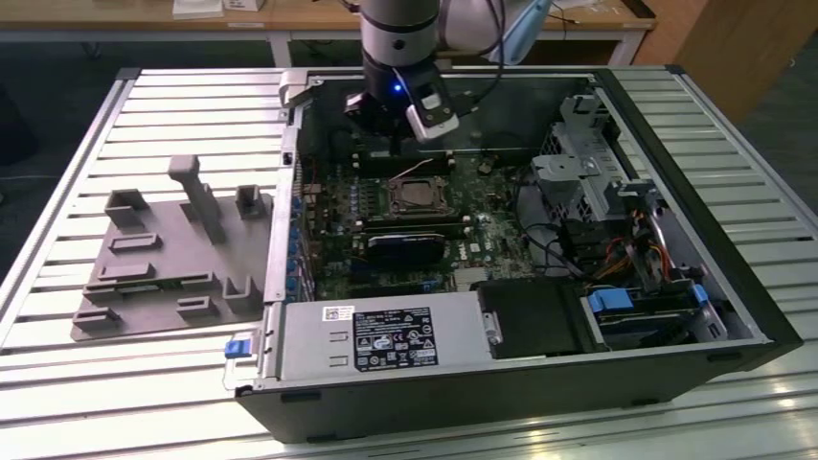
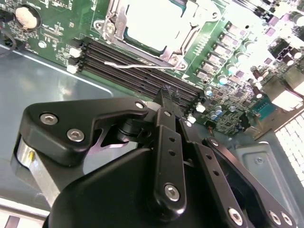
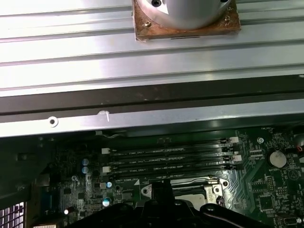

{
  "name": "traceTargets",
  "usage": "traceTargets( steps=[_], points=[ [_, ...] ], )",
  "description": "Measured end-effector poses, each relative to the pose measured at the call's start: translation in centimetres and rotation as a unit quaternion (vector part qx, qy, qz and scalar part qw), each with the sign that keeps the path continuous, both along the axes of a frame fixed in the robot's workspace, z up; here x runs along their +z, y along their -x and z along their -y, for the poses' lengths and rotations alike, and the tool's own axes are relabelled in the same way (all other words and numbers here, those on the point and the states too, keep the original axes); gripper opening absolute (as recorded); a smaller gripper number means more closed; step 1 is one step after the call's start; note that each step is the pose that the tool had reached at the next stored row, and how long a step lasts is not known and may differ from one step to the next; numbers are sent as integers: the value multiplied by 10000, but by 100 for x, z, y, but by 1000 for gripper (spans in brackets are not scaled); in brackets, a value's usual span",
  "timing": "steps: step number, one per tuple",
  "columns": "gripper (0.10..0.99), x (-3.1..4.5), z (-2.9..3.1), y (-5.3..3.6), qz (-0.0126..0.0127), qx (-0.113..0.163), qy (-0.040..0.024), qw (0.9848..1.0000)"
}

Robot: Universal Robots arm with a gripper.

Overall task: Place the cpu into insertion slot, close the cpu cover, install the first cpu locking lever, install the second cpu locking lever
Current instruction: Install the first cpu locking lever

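CPU [image 2: 151,19], bright silver top, seated in slot [image 2: 176,58] on green board [image 2: 61,35]. Cover [image 2: 190,29], silvery frame, lying down around CPU, chip top visible through its window. Lever [image 2: 135,65], thin bent wire, loose beside slot and stretched across black memory slots [image 2: 109,51] in the second wrist view. Seen in the exterior view as thin raised lines just beyond slot. End effector [image 2: 165,95], black, narrow, tips drawn together and holding nothing. Poised over memory slots just beside lever, apart from cover. Contact with lever not determinable. In the first wrist view, tip [image 3: 161,187] set against near edge of slot frame, memory slots beyond it.

Arm [image 1: 402,38], grey, reaching down into open case [image 1: 537,398] above far side of board. Heatsink [image 1: 406,246], black block, lying on board on near side of slot in the exterior view. Coin cell [image 2: 26,16], round and pale, on board well apart from slot. Drive cage [image 1: 581,172], bare metal, toward the exterior view's right inside case. Power supply [image 1: 371,335], silver box with labels, along near wall of case.

Case resting on slatted metal desk [image 1: 192,115]. Fixture [image 1: 160,268], grey moulded tray with upright posts, on desk at the exterior view's left of case.
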State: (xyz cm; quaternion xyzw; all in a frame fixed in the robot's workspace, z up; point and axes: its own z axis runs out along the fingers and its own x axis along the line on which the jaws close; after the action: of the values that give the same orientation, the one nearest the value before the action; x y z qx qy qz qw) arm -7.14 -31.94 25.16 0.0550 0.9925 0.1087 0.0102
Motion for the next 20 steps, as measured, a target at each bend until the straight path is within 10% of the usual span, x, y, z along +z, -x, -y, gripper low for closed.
traceTargets(
  steps=[4,7,10,20],
  points=[
    [102,-6,0,-32,0,0,25,10000],
    [102,-18,0,-45,32,-2,160,9999],
    [102,-31,0,-46,120,-8,241,9996],
    [102,-72,0,-46,369,-19,196,9991]
  ],
)
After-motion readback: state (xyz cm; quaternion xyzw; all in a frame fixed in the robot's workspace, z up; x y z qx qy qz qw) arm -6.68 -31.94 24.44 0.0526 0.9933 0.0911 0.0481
